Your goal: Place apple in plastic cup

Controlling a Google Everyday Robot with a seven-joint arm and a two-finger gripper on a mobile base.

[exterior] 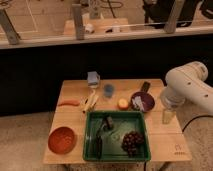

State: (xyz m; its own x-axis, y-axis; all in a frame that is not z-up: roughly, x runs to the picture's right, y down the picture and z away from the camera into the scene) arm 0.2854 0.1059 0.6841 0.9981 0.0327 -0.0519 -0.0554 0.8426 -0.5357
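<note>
At the table's right edge the gripper hangs beside the purple bowl — open or closed, cannot tell. The apple sits left of that bowl, near the plastic cup. Best bet: come down from above, clear the bowl rim, grip centrally — the narrow cup needs a centred release.

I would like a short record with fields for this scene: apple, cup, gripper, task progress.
apple: on the table, just left of the dark purple bowl
plastic cup: upright, behind and left of the apple, apart from it
gripper: over the table's right edge, far from the apple
progress: apple not yet in plastic cup
</note>
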